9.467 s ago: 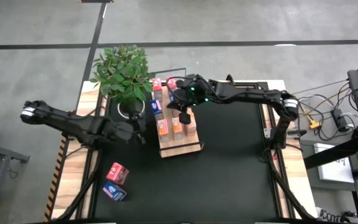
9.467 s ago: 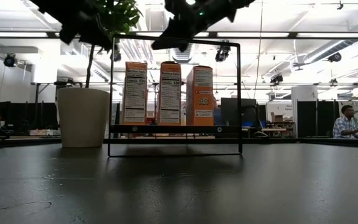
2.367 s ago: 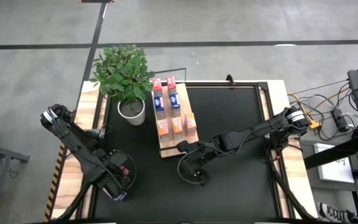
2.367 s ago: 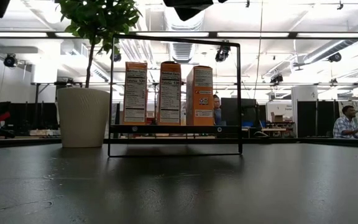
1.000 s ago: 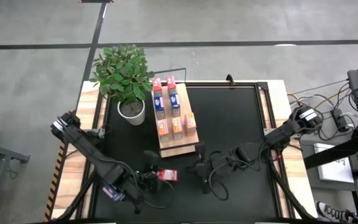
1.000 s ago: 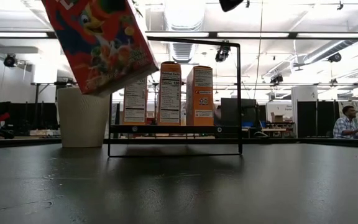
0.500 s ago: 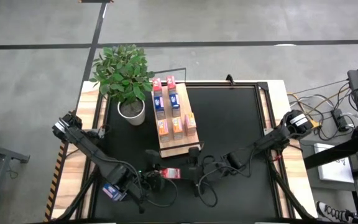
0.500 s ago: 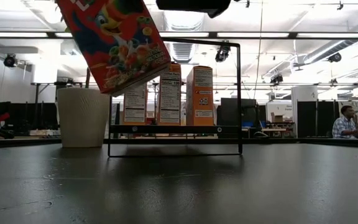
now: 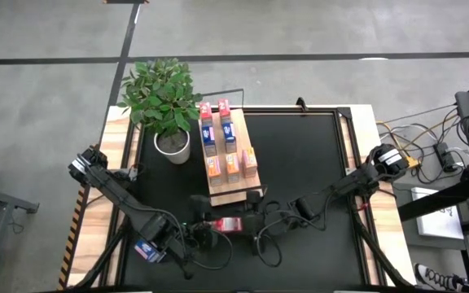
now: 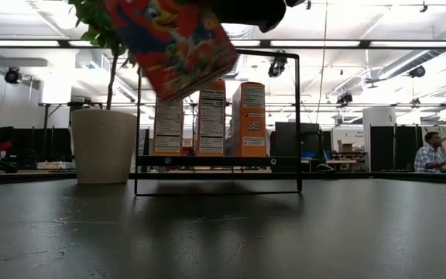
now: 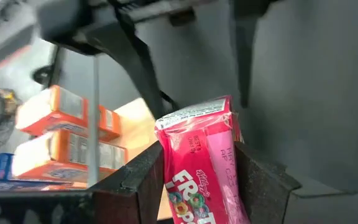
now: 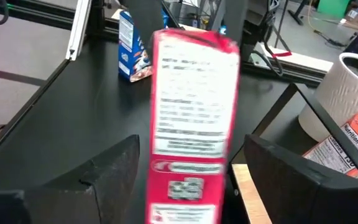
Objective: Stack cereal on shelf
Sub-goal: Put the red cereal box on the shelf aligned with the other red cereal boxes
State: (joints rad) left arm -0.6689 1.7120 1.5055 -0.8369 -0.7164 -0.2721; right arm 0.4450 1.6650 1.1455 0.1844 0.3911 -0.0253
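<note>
The left arm reaches from the left edge of the bench (image 9: 300,163) diagonally toward its front middle, low and stretched out, its elbow near the front-left. The left gripper (image 9: 212,226) sits just in front of the shelf (image 9: 233,192) and pinches a pink-red cereal box (image 9: 230,225) between its fingers (image 11: 143,180); in the left wrist view the box (image 11: 204,165) stands between the two dark fingers, touching both.

The right arm comes in from the right edge of the bench, folded low, its forearm running leftward across the front of the bench. The right gripper (image 9: 251,225) faces the left one from the other side of the same box. Its fingers (image 12: 110,171) are spread wide, one on each side of the box (image 12: 191,118) without touching it, as the right wrist view shows.

In the low view the held box (image 10: 180,43) hangs tilted in the air above the bench, in front of the shelf's black wire frame (image 10: 296,116).

The shelf lies near the bench's middle-left, beside a potted plant (image 9: 164,102) in a white pot. Cereal boxes stand on it in rows: orange ones (image 9: 231,167) toward the front, blue ones (image 9: 210,138) in the middle and pink-red ones (image 9: 214,108) at the back. One blue cereal box (image 9: 146,250) lies on the bench at the front-left, near the left arm's elbow.
</note>
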